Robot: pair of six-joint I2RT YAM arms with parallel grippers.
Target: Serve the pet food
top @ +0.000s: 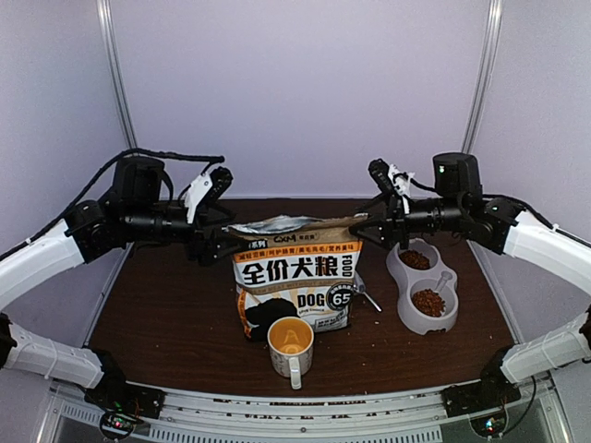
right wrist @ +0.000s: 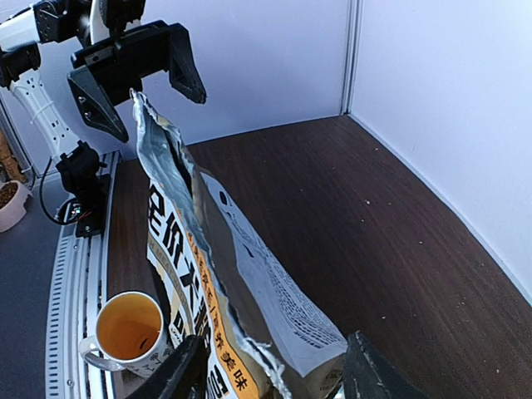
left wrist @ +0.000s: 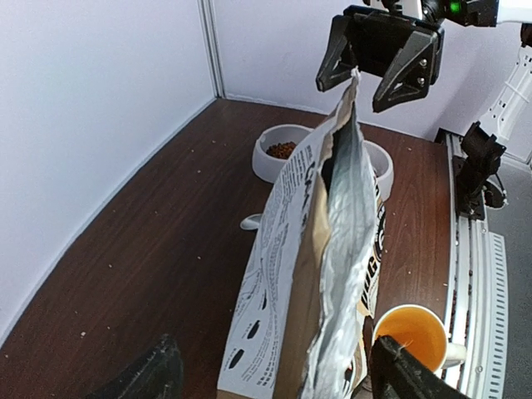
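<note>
At table centre, bag (top: 295,277) stands upright, mouth open, foil lining showing. Likely light at top, weight low; thin film crumples, foil slick, so best pinch on side seams near mouth. Left gripper (right wrist: 141,91) and right gripper (left wrist: 366,79) reach in level from opposite ends, jaws spread wide, each straddling top corner, nothing clamped. Pet food (top: 428,301) lies in both wells of bowl (top: 417,280) right of bag; mug (top: 291,346) just before bag.

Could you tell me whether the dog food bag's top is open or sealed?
Open: the bag stands with its top edges parted, a dark gap between them and silver lining exposed.
</note>
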